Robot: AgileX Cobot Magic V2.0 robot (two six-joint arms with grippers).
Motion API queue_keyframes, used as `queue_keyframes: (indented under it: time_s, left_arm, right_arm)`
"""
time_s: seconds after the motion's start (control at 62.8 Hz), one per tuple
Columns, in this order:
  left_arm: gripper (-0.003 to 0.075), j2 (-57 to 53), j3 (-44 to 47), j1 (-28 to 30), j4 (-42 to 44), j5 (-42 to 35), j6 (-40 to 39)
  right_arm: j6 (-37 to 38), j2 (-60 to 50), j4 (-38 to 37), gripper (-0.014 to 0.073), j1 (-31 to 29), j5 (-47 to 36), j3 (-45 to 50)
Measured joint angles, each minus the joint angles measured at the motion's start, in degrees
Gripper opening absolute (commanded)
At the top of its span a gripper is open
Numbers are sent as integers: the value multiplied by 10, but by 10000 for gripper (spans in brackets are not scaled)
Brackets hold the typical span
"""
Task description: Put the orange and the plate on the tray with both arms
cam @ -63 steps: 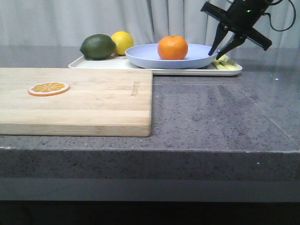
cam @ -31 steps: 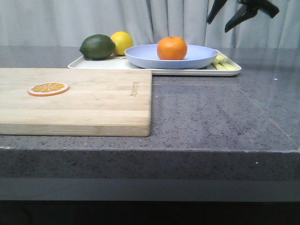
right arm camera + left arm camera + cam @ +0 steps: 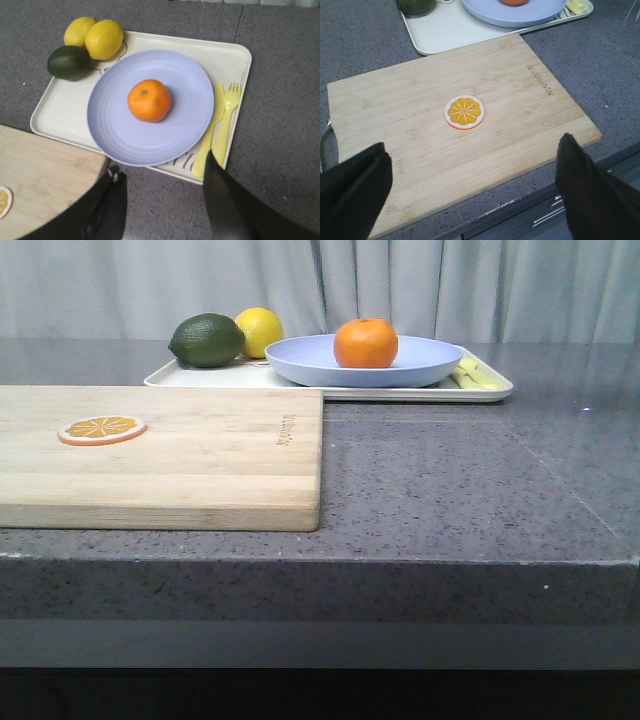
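Note:
The orange (image 3: 366, 343) (image 3: 149, 100) rests in the middle of the pale lavender plate (image 3: 420, 365) (image 3: 115, 120) (image 3: 520, 12). The plate lies on the cream-white tray (image 3: 200, 376) (image 3: 65, 107) (image 3: 440, 30) at the back of the counter. My right gripper (image 3: 162, 172) hangs open high above the tray's near edge, holding nothing. My left gripper (image 3: 472, 150) is open above the near edge of the wooden cutting board, empty. Neither gripper appears in the front view.
A wooden cutting board (image 3: 200, 455) (image 3: 420, 130) with a flat orange slice disc (image 3: 102, 428) (image 3: 464, 111) lies front left. On the tray are a dark green fruit (image 3: 207, 340) (image 3: 69, 62), lemons (image 3: 262, 328) (image 3: 104, 38) and yellow-green cutlery (image 3: 220, 125) (image 3: 478, 377).
The right gripper has risen from beside the plate's right rim and left the front view. Orange, plate and tray have stayed put.

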Motion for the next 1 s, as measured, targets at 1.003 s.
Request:
queue_keyframes:
  time_s: [1.003]
  left_arm:
    - [638, 0, 0, 0, 0, 0, 0]
  right_arm:
    - [-31, -705, -110, 382, 0, -170, 713]
